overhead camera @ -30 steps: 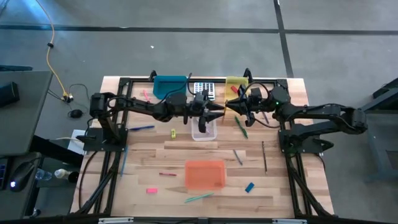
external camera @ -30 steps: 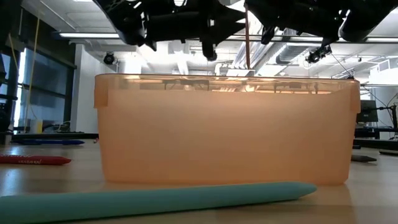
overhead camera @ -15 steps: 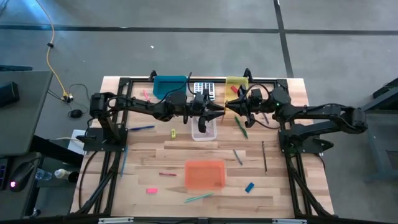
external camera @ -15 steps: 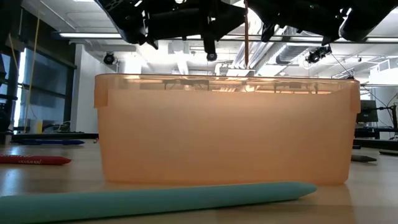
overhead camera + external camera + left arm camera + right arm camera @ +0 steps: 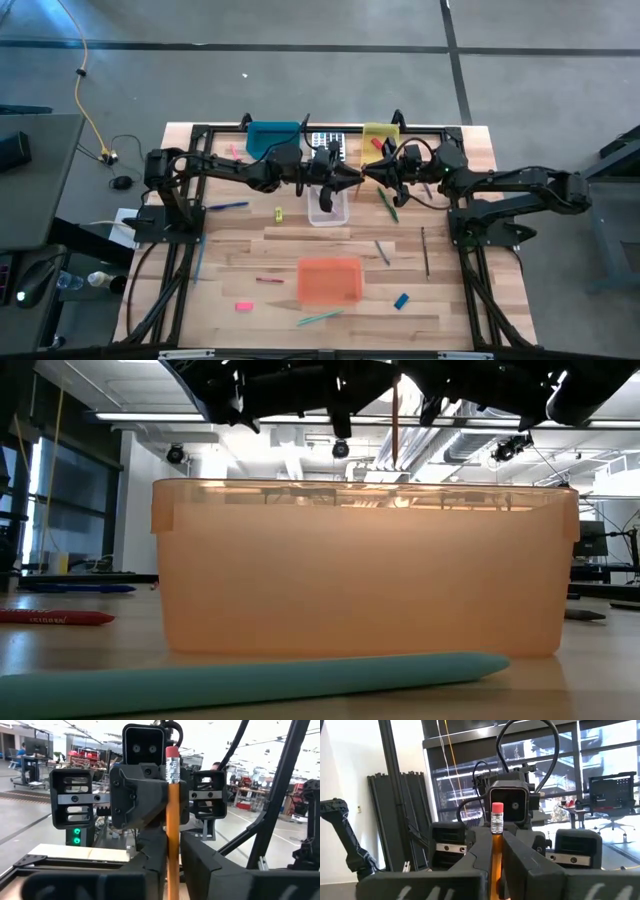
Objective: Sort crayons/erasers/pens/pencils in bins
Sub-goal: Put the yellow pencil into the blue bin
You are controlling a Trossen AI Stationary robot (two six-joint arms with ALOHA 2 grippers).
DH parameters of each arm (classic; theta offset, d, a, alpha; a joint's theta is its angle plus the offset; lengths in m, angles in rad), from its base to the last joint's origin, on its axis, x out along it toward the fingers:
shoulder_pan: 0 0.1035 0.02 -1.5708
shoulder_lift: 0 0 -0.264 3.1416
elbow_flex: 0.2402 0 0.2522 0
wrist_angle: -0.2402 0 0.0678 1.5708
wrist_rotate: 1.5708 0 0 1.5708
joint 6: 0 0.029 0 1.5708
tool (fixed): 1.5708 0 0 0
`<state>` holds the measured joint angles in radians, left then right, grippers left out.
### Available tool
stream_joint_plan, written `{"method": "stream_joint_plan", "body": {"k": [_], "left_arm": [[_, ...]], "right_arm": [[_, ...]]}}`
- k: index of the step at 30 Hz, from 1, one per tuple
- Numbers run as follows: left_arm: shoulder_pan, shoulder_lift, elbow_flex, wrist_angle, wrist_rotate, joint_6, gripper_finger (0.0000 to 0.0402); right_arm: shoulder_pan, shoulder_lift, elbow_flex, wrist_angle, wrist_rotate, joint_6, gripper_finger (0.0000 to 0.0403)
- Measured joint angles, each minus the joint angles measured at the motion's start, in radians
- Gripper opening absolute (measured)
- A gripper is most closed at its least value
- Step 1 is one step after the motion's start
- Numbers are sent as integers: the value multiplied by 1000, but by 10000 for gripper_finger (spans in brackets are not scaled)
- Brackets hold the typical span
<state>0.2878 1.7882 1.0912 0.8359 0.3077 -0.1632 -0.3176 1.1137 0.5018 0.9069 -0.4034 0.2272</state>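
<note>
Above the clear rectangular plastic bin, the right gripper is pinching an upright orange wooden pencil with a pink eraser tip, and the left gripper is clasping the same pencil, apparently for a handover.

My left gripper and right gripper meet tip to tip, both pinching one upright pencil.

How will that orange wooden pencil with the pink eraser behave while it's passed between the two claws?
The orange wooden pencil with the pink eraser stands straight and upright, so it is probably stiff. It is thin, so likely light. The left claw and right claw both pinch it from the sides, so it might twist or slip.
</note>
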Motion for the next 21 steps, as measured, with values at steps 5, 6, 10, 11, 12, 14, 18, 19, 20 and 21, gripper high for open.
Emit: {"method": "stream_joint_plan", "body": {"k": [5, 6, 10, 11, 12, 14, 18, 19, 20, 21], "left_arm": [[0, 0, 0, -2, -2, 19, 8], [1, 0, 1, -3, -4, 23, 8], [20, -25, 1, -54, -3, 41, 7], [24, -37, 1, -80, -1, 55, 6], [29, -53, 1, -115, 2, 73, 5], [44, -85, 0, -188, 3, 113, 4], [80, -191, 0, -414, -39, 218, 3], [92, -223, 0, -493, -67, 250, 3], [103, -255, 0, -564, -99, 280, 3], [114, -285, 0, -637, -133, 310, 3]], "right_arm": [[1, 0, 0, 12, 11, -8, 22], [1, 0, 0, 14, 23, -19, 26], [-3, -3, 0, 23, 64, -68, 62], [-3, -4, 0, 32, 78, -71, 76], [-3, -4, 0, 42, 98, -71, 89], [-4, -5, 0, 51, 145, -70, 117], [-5, -25, 0, 42, 249, -98, 163], [-6, -33, 0, 35, 258, -119, 169], [-6, -43, 0, 20, 267, -138, 173], [-6, -50, 0, 8, 281, -156, 174]]}}
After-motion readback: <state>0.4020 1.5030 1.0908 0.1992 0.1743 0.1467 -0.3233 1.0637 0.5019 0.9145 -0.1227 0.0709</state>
